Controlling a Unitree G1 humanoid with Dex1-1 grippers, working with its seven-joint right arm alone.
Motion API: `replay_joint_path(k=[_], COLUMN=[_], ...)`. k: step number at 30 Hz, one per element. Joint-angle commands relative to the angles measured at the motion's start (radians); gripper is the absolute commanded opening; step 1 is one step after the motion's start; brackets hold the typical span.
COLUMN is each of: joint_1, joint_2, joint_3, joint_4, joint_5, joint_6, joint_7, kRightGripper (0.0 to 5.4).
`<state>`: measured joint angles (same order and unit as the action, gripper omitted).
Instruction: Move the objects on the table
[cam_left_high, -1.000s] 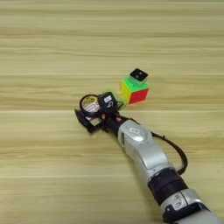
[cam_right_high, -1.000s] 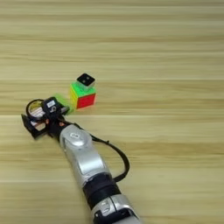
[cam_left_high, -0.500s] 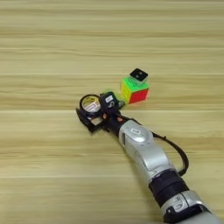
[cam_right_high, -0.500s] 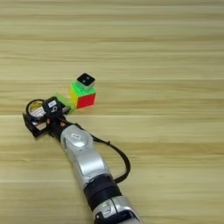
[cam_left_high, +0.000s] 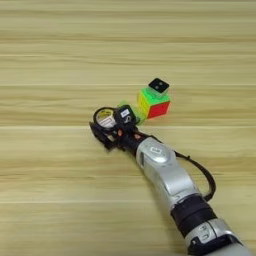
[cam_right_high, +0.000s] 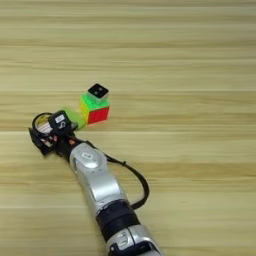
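The black tape roll lies flat on the bench, left of the other items, with the right gripper over it. One black finger sits at its near-left rim and the other at its right rim, so the gripper looks clamped on the roll, though contact itself is hard to confirm. Just right of it, a sliver of the lime-green bar shows, touching or nearly touching the puzzle cube. The small black cube rests on top of the puzzle cube.

To move the roll well, I judge it should be lifted straight up before travelling, keeping the right finger away from the bar and the stack.

Most of the bar is hidden behind the gripper, and the roll's yellow label is only partly visible.
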<state>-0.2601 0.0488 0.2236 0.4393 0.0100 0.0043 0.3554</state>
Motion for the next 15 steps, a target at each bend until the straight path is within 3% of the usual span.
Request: replay_joint_path(k=[1, 7, 15], joint_1=[-0.05, -0.047, -0.016], joint_2=[0.01, 0.01, -0.005], joint_3=[-0.01, -0.009, -0.002], joint_4=[-0.055, -0.064, -0.191], joint_5=[0.003, 0.003, -0.01], joint_6=[-0.038, -0.039, -0.027], joint_7=[-0.007, -0.007, -0.018], kRightGripper=[4.04, 4.04, 4.04])
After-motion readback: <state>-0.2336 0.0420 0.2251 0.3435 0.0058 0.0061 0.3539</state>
